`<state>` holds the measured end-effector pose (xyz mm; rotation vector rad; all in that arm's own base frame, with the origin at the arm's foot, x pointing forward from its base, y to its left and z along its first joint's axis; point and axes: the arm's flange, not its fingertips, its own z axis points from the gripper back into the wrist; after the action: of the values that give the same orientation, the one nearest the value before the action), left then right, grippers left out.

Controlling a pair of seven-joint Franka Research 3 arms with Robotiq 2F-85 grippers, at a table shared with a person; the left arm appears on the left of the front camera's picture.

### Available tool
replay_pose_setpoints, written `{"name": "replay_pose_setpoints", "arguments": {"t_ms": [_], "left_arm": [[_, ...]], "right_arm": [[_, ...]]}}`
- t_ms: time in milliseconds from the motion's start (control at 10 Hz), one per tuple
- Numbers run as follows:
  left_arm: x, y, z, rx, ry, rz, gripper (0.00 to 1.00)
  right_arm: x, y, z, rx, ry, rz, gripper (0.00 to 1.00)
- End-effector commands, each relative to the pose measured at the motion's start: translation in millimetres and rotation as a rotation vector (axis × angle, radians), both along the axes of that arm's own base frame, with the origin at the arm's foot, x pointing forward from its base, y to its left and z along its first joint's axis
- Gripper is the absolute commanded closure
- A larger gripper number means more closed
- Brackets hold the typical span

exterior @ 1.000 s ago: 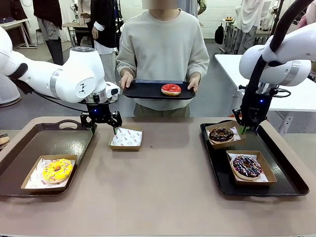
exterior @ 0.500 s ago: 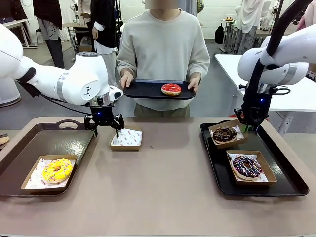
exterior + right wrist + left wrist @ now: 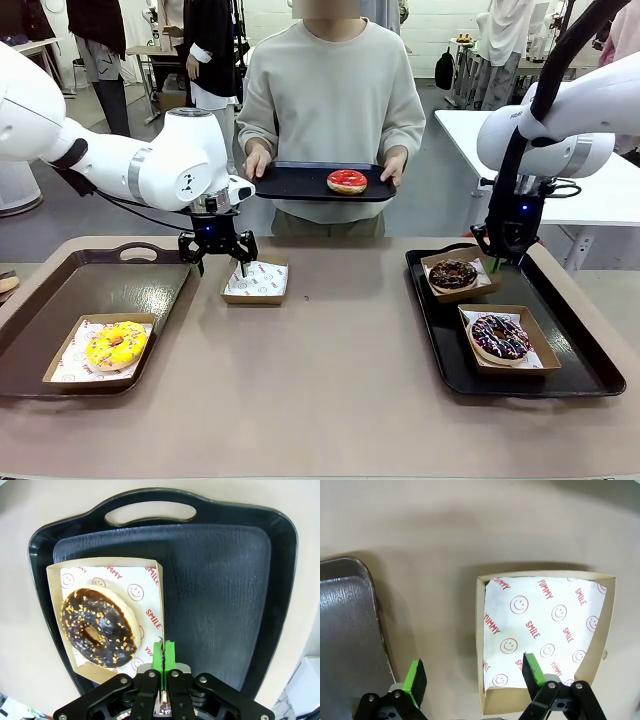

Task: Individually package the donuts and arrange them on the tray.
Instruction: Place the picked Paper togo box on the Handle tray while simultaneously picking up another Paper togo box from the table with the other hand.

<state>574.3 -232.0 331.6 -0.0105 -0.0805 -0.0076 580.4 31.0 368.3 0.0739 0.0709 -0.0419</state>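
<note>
Left gripper [image 3: 472,680]: released, over empty box [image 3: 545,640], centre.
Right gripper [image 3: 163,656]: clenched on chocolate donut's [image 3: 97,627] box wall [image 3: 159,600], far right.

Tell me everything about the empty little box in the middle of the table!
The empty box is a shallow brown cardboard tray, open on top, lined with white paper printed with red smiley faces and the words YUMMY and SMILE. It sits flat on the tan table, just right of the left tray. The left gripper hangs open above its edge, one green finger over the paper, one outside.
</note>
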Motion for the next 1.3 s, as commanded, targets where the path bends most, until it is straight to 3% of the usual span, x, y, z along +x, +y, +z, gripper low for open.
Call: {"name": "replay_pose_setpoints", "arguments": {"t_ms": [0,100,200,300,400,500,600,700,800,900,1200], "left_arm": [[8,-3,0,-0.008,0.014,0.014,0.00],[8,-3,0,-0.017,0.013,0.018,0.00],[8,-3,0,-0.015,0.020,0.022,0.60],[8,-4,0,-0.021,0.026,0.029,0.60],[8,-4,0,-0.022,0.030,0.028,1.00],[9,-3,-1,-0.024,0.033,0.031,0.65],[9,-4,0,-0.032,0.034,0.034,1.00],[8,-4,0,-0.041,0.035,0.036,1.00],[8,-3,0,-0.046,0.037,0.038,1.00],[8,-3,1,-0.055,0.044,0.041,1.00],[9,-2,2,-0.059,0.060,0.047,1.00]], "right_arm": [[7,-1,1,-0.008,-0.002,-0.006,0.99],[6,-1,1,-0.007,0.004,0.003,0.99],[6,-1,0,-0.007,0.007,0.006,0.45],[6,-1,0,-0.005,0.009,0.006,0.39],[6,-1,0,-0.001,0.012,0.007,0.00],[5,-1,-1,0.001,0.015,0.005,0.00],[5,-1,-1,0.005,0.017,0.003,0.00],[4,-1,-1,0.009,0.019,-0.001,0.14],[3,-2,-1,0.017,0.020,-0.004,0.04],[1,-3,2,0.038,0.019,-0.008,0.00],[-13,-8,10,0.088,0.000,0.007,0.00]]}}
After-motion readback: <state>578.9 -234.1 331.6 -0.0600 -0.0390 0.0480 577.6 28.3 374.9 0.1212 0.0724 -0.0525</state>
